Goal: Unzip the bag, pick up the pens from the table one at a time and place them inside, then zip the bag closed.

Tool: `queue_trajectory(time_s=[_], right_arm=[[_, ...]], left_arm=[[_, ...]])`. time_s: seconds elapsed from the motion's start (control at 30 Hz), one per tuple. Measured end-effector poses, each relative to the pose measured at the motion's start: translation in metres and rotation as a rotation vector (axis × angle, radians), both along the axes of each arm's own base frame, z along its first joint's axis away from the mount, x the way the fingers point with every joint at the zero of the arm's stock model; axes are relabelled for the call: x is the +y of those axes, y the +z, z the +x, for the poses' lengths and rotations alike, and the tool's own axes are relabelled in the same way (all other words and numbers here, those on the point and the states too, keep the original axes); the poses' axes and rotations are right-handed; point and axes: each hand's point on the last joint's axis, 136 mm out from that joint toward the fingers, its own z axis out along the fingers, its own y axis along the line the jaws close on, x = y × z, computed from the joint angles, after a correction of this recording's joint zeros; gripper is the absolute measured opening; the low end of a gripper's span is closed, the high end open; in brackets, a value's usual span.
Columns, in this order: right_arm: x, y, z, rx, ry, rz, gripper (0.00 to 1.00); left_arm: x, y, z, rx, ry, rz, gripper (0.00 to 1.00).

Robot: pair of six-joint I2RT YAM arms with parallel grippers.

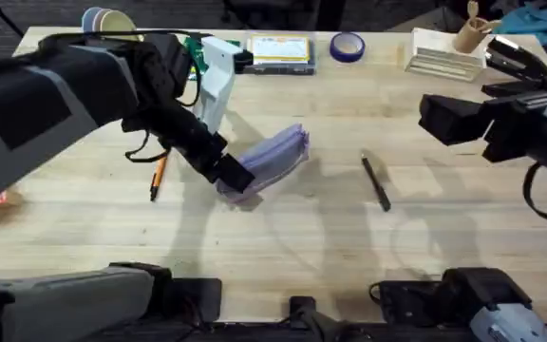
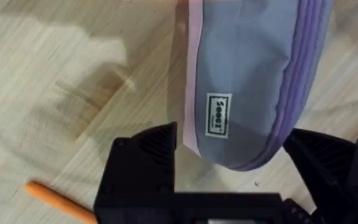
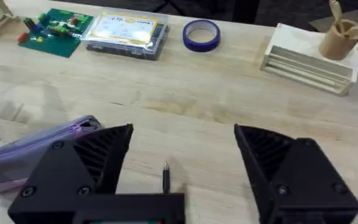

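Where planks run pale, the table (image 1: 283, 237) holds the bag (image 1: 278, 157).

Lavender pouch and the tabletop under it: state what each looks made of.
The soft lavender-purple pencil pouch looks like thin matte woven fabric, perhaps nylon: it sags, carries a sewn white label and purple zipper tape. The light wooden butcher-block table looks like glued solid wood strips with a smooth, low-sheen finish; plank seams and grain show.
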Motion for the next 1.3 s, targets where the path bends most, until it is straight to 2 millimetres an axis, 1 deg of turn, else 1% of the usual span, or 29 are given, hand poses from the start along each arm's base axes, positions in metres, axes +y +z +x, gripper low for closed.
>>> queue_trajectory(time_s=[0.03,0.1,0.17,0.23,0.33,0.4,0.47,0.6,0.77,0.8,0.9,1.03,1.13,1.3], right_arm=[[0.000,0.000,0.000,0.000,0.000,0.000,0.997],[0.000,0.000,0.000,0.000,0.000,0.000,0.997],[0.000,0.000,0.000,0.000,0.000,0.000,0.998],[0.000,0.000,0.000,0.000,0.000,0.000,0.998],[0.000,0.000,0.000,0.000,0.000,0.000,0.998],[0.000,0.000,0.000,0.000,0.000,0.000,0.998],[0.000,0.000,0.000,0.000,0.000,0.000,0.998],[0.000,0.000,0.000,0.000,0.000,0.000,0.998],[0.000,0.000,0.000,0.000,0.000,0.000,0.998],[0.000,0.000,0.000,0.001,0.000,0.001,0.998],[0.004,0.001,0.000,0.000,0.018,0.023,0.998],[0.018,0.001,-0.002,0.012,0.087,0.070,0.998],[0.032,-0.007,0.001,0.055,0.164,0.115,0.998],[0.057,-0.024,0.007,0.152,0.293,0.195,0.998]], left_arm=[[0.000,0.000,-0.001,0.003,0.000,0.000,0.996],[0.000,0.000,-0.001,0.003,0.000,0.000,0.964],[0.000,0.000,-0.001,0.003,0.000,0.000,0.911],[0.000,0.000,-0.001,0.004,0.000,0.000,0.839],[0.000,0.000,-0.001,0.005,0.000,0.000,0.773],[0.000,0.001,-0.001,0.004,0.000,0.000,0.709],[-0.001,0.003,-0.001,-0.004,0.000,-0.005,0.606],[-0.002,0.011,-0.001,-0.036,-0.004,-0.012,0.297],[-0.002,0.012,0.000,-0.044,-0.004,-0.013,0.087],[-0.002,0.012,0.000,-0.045,-0.004,-0.012,0.060],[-0.002,0.012,0.000,-0.045,-0.004,-0.012,0.045],[-0.002,0.012,0.000,-0.045,-0.004,-0.012,0.043],[-0.002,0.012,0.000,-0.044,-0.003,-0.012,0.046],[-0.002,0.012,0.000,-0.045,-0.003,-0.012,0.053]])
